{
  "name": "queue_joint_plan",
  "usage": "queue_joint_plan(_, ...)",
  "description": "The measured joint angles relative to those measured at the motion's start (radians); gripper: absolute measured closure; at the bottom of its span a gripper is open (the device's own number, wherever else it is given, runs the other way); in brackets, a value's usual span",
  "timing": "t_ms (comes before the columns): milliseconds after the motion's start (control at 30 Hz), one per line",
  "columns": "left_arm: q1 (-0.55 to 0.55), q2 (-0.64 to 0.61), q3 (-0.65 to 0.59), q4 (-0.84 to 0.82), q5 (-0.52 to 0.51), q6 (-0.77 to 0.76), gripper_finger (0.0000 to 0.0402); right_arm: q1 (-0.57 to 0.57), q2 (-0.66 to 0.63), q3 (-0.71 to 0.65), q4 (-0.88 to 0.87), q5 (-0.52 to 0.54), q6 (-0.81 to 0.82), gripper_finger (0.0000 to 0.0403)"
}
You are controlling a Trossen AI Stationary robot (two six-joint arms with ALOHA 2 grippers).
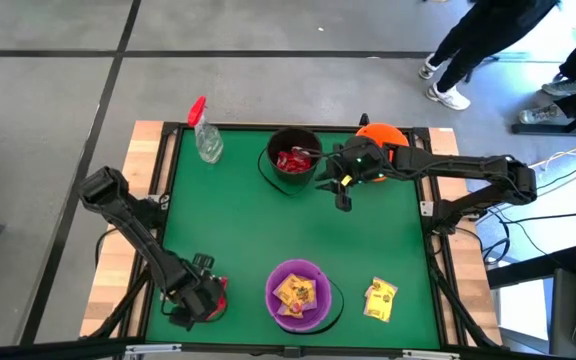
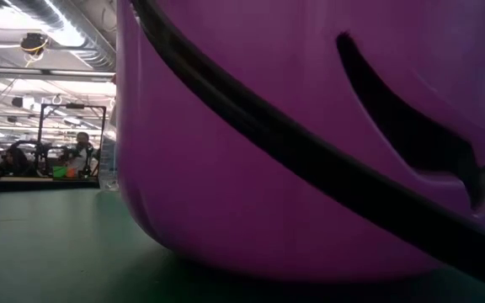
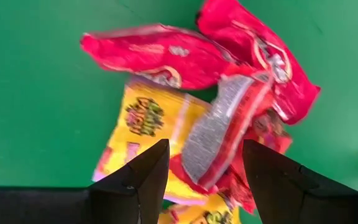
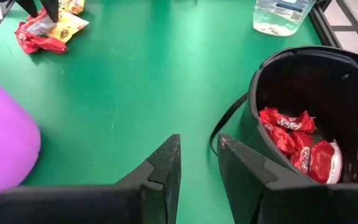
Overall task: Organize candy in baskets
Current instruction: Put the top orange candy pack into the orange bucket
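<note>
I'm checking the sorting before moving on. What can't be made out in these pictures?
- Orange bucket: its inside, high view, covered by the right arm.
- Candy pile under the left gripper: the lower packets, left wrist view, hidden by the top ones and the jaws.
- The table's far side: low view, blocked by the purple bucket.
- Packet print: high view, too small.

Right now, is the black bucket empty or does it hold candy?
Not empty: red packets lie inside the upright black bucket, covering part of its floor.
</note>
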Motion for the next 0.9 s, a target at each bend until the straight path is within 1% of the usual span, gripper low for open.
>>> queue_joint_plan(100, 0.001, 0.0, -0.001, 0.001, -0.02, 0.001, 0.0209, 0.0, 0.0, 0.0, 0.0, -0.001, 0.0, 0.03)
queue_joint_plan(500, 0.001, 0.0, -0.022, 0.027, -0.02, 0.028, 0.0212, 0.0, 0.0, 0.0, 0.0, -0.001, 0.0, 0.03)
queue_joint_plan(600, 0.001, 0.0, -0.022, 0.027, -0.02, 0.029, 0.0229, 0.0, 0.0, 0.0, 0.0, -0.001, 0.0, 0.03)
queue_joint_plan(900, 0.01, 0.0, -0.022, 0.028, -0.009, 0.05, 0.0307, 0.0, 0.0, 0.0, 0.0, -0.001, -0.001, 0.03)
